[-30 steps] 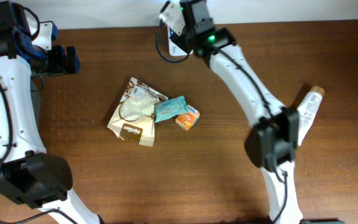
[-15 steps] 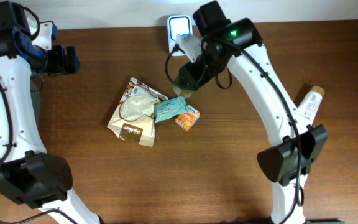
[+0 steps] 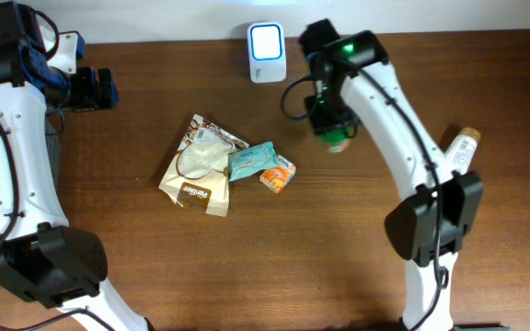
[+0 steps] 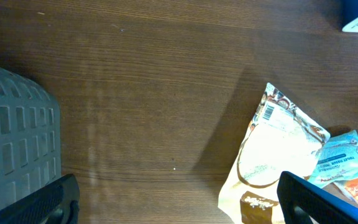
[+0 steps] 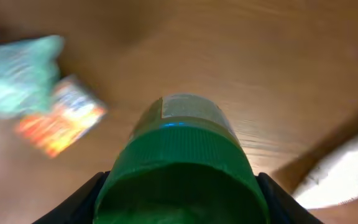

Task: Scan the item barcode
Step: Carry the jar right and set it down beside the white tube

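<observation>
A dark brown wooden table [image 3: 320,267] with fine, straight grain fills nearly every view. Along its far edge runs a narrow, pale, featureless strip [image 3: 155,18]. A grey plastic crate [image 4: 11,124] with a grid of square holes shows at the left edge of the left wrist view. Soft light leaves a dull sheen on the wood.

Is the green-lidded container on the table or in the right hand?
In the right hand: its fingers press both sides of the green-lidded container, with the table farther below.
</observation>
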`<state>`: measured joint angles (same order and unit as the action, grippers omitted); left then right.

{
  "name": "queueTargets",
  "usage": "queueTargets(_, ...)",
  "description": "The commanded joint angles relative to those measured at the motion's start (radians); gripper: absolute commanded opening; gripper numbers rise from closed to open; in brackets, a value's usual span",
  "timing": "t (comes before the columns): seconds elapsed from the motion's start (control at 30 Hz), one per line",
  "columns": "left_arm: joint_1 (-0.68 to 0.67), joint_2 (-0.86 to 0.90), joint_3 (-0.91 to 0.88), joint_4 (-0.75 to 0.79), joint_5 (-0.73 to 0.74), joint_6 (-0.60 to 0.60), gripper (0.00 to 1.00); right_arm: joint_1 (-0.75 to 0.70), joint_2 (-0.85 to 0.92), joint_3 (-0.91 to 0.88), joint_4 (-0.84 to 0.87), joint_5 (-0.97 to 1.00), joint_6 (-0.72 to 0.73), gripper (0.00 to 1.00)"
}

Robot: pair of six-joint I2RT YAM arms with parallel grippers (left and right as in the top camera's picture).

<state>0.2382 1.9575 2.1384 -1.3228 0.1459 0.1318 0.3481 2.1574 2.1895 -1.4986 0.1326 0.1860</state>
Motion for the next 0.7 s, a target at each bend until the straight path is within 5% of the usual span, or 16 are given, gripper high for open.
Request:
queueTargets(0.0,0.007,-0.003,0.005,0.002,0.011,0.016,0.99,-0.118,0.005,-0.061,0.06,0.087,0.123,0.51)
queueTargets(0.67,0.007,-0.003,0.005,0.002,0.011,0.016,0.99,-0.64,0.009,-0.376,0.355,-0.097,0.106,0.51)
